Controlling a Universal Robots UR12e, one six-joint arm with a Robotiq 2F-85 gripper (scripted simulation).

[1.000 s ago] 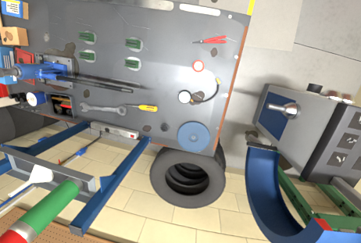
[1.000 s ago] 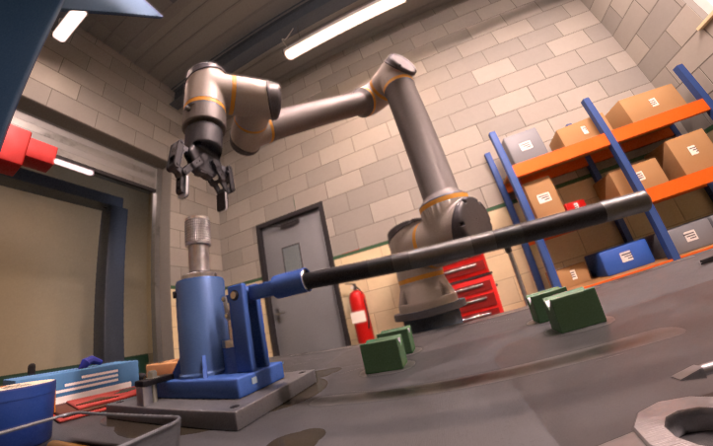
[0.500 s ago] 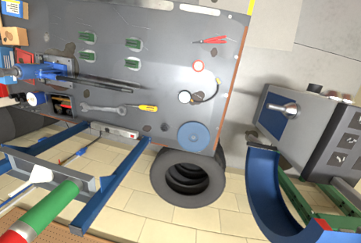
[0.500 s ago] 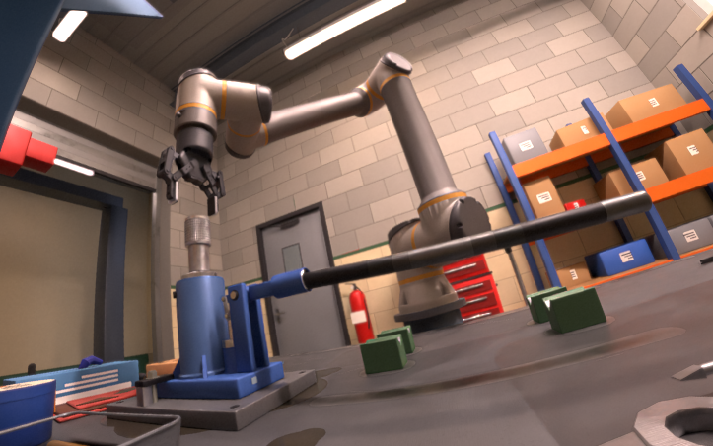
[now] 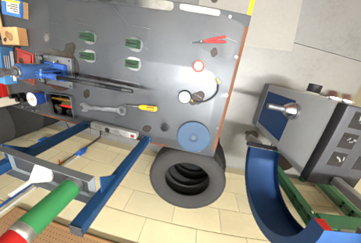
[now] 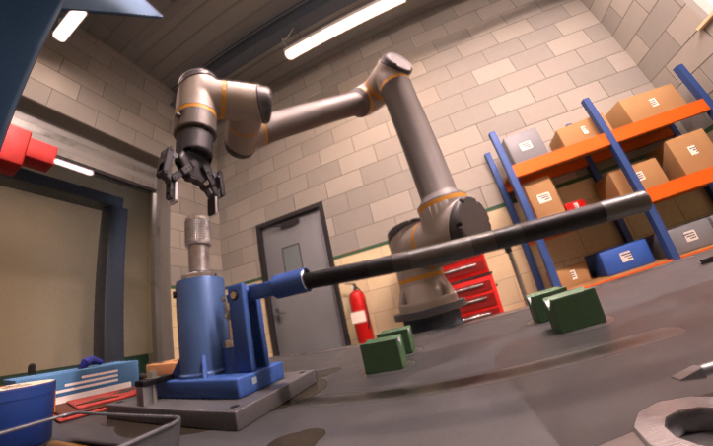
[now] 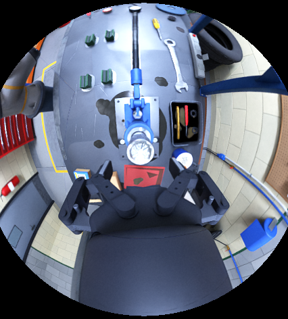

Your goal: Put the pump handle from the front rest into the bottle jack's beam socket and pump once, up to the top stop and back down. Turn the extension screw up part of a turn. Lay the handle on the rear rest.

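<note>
At the near end of the grey table the blue bottle jack (image 6: 209,333) (image 7: 138,125) (image 5: 43,71) stands on its plate, with the knurled extension screw (image 6: 198,233) (image 7: 140,151) rising from its top. The black pump handle (image 6: 475,244) (image 7: 135,40) (image 5: 97,84) sits in the jack's blue beam socket (image 6: 284,283) and slopes up over the table, away from the jack. My gripper (image 6: 191,197) (image 7: 141,172) hangs open and empty just above the screw's top. Two pairs of green rest blocks (image 6: 392,349) (image 6: 569,308) (image 7: 97,57) stand on the table beside the handle.
The tyre (image 5: 188,175) lies on the floor under the table's far end. A tool tray (image 7: 185,123), a wrench (image 7: 175,66), a yellow screwdriver (image 5: 146,108) and a blue tin (image 6: 6,408) lie on the table near the jack. Shelving (image 6: 641,166) stands behind.
</note>
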